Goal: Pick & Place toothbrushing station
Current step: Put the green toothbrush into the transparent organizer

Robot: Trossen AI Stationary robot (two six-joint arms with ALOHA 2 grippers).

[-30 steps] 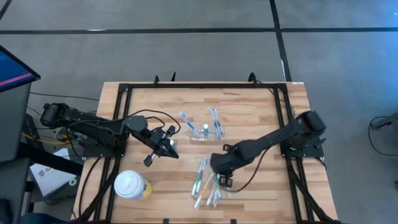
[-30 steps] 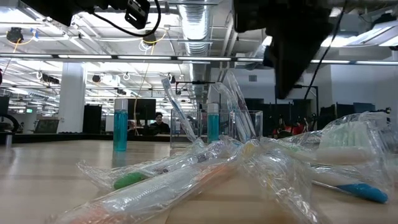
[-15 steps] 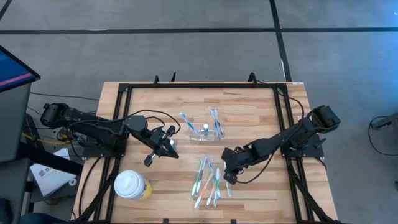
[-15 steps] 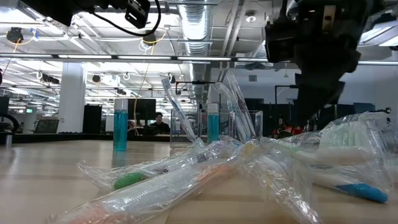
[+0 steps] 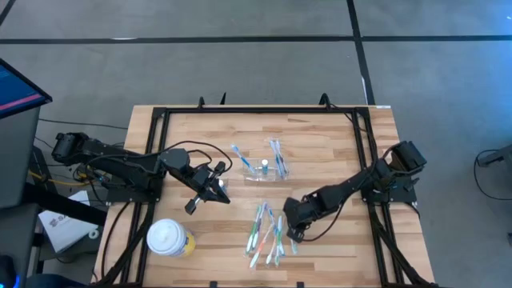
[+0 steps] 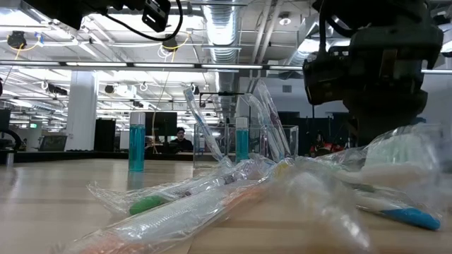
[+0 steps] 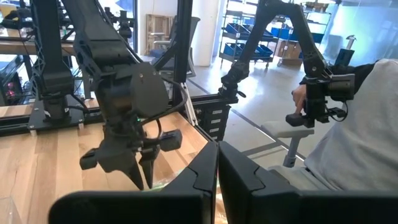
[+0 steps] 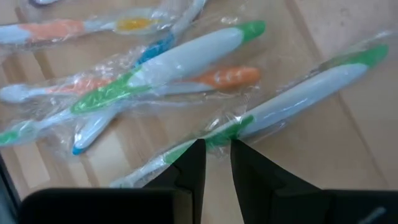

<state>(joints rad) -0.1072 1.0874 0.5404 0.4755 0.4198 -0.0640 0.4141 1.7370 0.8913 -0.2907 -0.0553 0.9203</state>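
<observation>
Right tool (image 5: 294,232) low over wrapped toothbrushes (image 5: 267,232) — fingers slightly parted

Left gripper (image 5: 218,189) jaws closed; right gripper (image 5: 294,234) low.

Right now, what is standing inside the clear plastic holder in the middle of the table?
Inside the clear holder stand several toothbrushes, leaning outward, and a small blue-filled tube with a pale cap. Their lower ends blur behind the see-through wall, so an exact brush count is unclear.

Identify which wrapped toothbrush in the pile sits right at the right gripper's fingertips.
The green-and-white wrapped toothbrush lying apart from the tangled heap; the right gripper has its fingers at that brush's green middle part, while the orange and blue ones lie farther off.
</observation>
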